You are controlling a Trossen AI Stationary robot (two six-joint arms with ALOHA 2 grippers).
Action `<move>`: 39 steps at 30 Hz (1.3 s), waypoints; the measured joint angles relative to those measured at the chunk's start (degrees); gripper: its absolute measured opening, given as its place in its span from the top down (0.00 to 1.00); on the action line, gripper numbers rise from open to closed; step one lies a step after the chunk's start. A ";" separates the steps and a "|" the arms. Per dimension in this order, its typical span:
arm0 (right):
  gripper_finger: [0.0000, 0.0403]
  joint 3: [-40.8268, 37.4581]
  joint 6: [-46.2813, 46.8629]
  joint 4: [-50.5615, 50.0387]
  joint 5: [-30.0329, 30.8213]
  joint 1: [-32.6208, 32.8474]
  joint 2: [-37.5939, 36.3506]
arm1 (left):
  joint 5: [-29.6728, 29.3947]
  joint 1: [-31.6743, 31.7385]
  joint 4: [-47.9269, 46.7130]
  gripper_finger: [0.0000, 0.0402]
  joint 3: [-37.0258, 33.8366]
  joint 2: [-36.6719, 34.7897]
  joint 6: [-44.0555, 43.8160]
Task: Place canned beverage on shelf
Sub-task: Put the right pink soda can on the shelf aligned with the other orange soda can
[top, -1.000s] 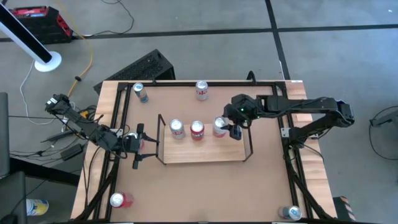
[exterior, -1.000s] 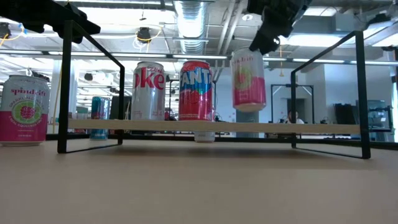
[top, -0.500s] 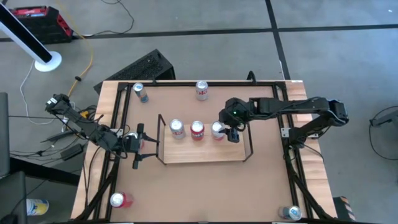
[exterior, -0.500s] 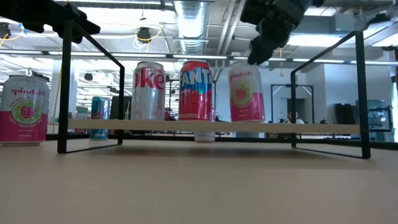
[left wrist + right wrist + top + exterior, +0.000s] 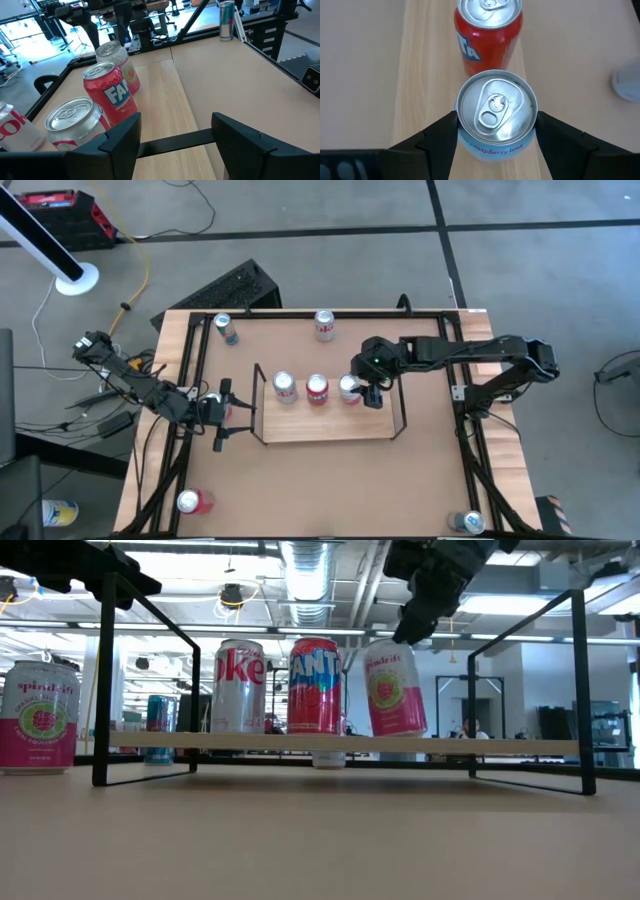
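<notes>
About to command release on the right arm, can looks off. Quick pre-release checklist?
1. Right gripper closed on the pink can: ok.
2. Can over the shelf board: ok, third in the row.
3. Can upright: not ok, it leans in the low view, top toward the red can.
4. Base flat on the board: not ok, only one edge appears down.
5. Clearance to the red can: cannot tell, tops look very close.
6. Left gripper clear: ok, beside the shelf's end.

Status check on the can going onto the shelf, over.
Right gripper shut on pink can, tilted on shelf. Left gripper open at shelf's end. Red can close beside.
</notes>
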 joint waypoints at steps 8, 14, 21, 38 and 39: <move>0.32 -0.04 4.65 -2.25 0.09 -0.04 -0.43 | 0.00 -0.02 0.02 0.43 0.00 0.00 -0.01; 0.31 -0.04 4.87 -2.35 0.13 -0.02 -0.41 | 0.00 0.00 0.02 0.43 0.00 0.00 0.01; 0.24 2.21 5.30 -4.70 0.20 0.00 -0.15 | 0.00 -0.01 0.02 0.43 0.00 0.02 0.00; 0.20 8.92 26.13 -10.89 12.01 3.33 0.05 | 0.00 -0.01 0.02 0.43 0.00 0.01 0.00; 0.20 8.92 27.08 -10.93 13.39 4.07 0.05 | 0.00 0.00 0.02 0.43 0.00 0.01 0.00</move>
